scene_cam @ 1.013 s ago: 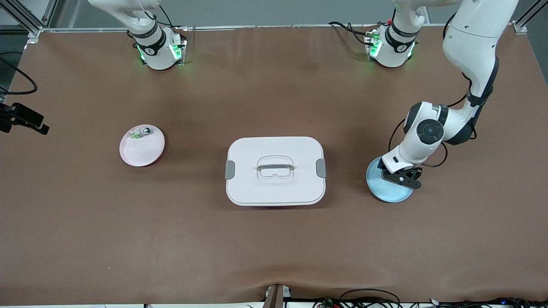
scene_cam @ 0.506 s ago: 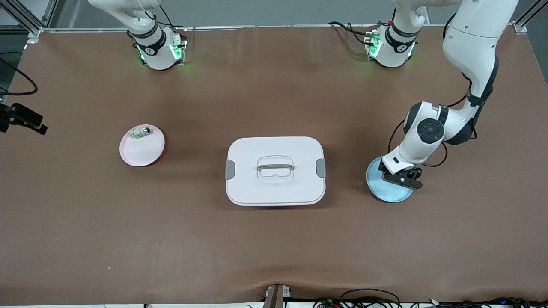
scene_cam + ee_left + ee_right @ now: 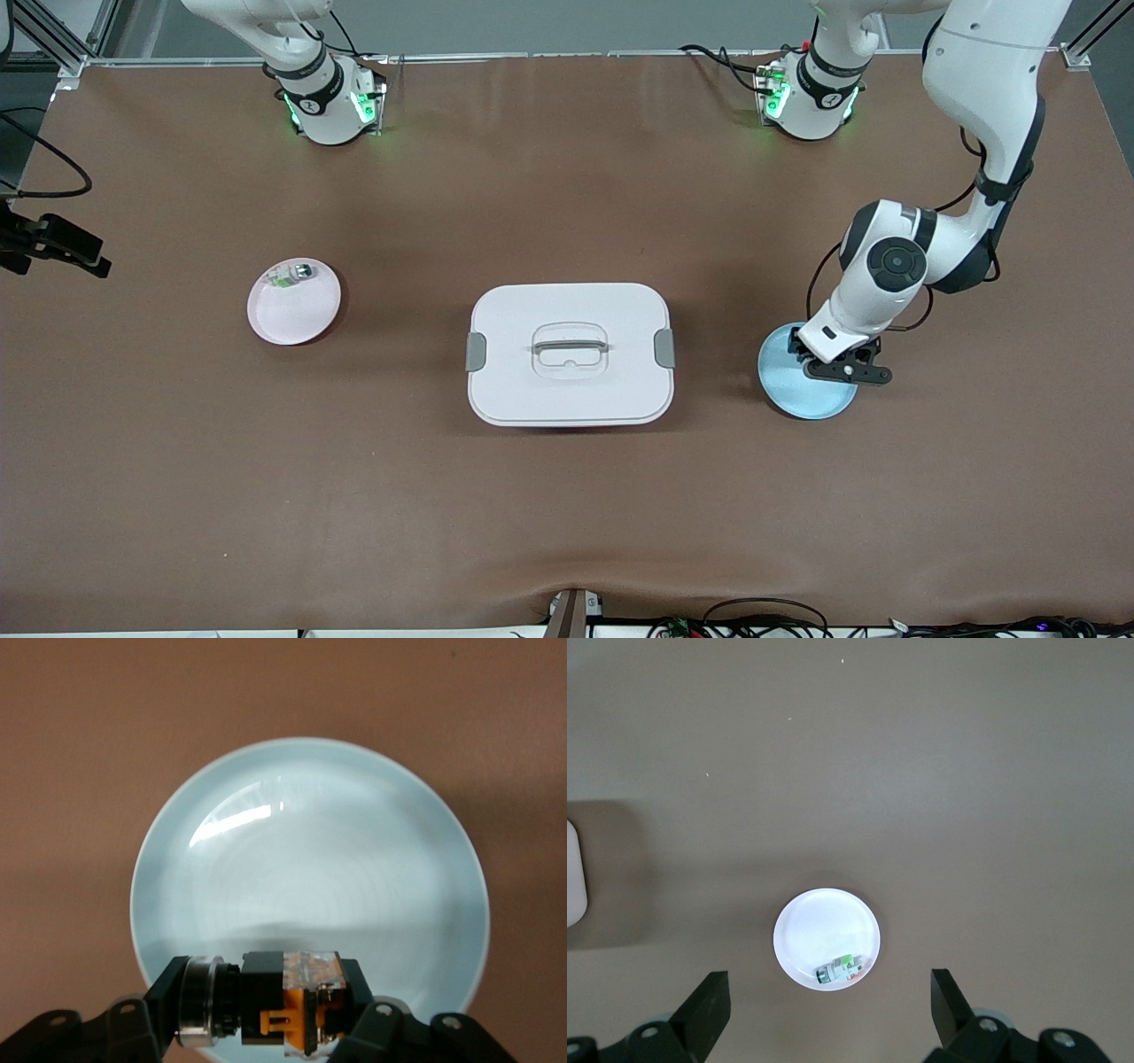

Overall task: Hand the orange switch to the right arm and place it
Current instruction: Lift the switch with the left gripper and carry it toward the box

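The orange switch [image 3: 294, 997], a small black block with an orange section and a silver ring at one end, is clamped between the jaws of my left gripper [image 3: 270, 1003]. It hangs just over the edge of a pale blue plate [image 3: 310, 842]. In the front view the left gripper [image 3: 842, 361] is low over that blue plate [image 3: 797, 394] at the left arm's end of the table, and the hand hides the switch. My right gripper [image 3: 830, 1005] is open and empty, high over a pink plate [image 3: 819, 930].
A clear, green and silver part [image 3: 292, 276] lies in the pink plate [image 3: 288, 319] toward the right arm's end. A white lidded box [image 3: 569, 390] with a handle and grey clips stands mid-table between the two plates. Brown mat covers the table.
The left hand has risen and turned slightly over the blue plate, and its elbow has swung a little. The plates and the box have not moved.
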`<state>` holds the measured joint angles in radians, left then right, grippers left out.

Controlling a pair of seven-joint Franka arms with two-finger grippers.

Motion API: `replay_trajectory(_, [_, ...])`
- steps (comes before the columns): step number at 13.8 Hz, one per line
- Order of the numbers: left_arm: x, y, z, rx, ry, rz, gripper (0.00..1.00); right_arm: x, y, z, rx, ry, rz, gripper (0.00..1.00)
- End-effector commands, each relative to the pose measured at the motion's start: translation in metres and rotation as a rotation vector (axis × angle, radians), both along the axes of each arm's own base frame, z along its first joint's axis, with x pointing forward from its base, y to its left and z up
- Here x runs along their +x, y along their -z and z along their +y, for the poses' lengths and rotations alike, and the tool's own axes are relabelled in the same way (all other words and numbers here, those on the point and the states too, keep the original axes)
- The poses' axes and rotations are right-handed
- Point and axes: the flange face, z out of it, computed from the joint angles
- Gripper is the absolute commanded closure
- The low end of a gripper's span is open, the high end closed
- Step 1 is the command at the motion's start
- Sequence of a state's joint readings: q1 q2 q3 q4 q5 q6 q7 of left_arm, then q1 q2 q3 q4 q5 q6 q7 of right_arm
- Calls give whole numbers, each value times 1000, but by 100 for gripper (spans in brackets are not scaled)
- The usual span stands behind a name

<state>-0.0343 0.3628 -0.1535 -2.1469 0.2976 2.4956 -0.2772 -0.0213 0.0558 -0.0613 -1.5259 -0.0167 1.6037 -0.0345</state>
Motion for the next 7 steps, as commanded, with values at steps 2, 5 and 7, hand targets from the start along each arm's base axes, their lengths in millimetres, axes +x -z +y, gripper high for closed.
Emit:
replay_trajectory(2, [-31,-97,-23,-30,-120,105,79,-4,0,3,-3,0,14,0])
replay_trajectory(5, [-48,-154,-24,-23,-156,145,82,-5,2,4,4,1,22,0])
replay_trajectory(7, [-57,-178,-23,-24,-172,141,82,-5,6,3,10,11,27,0])
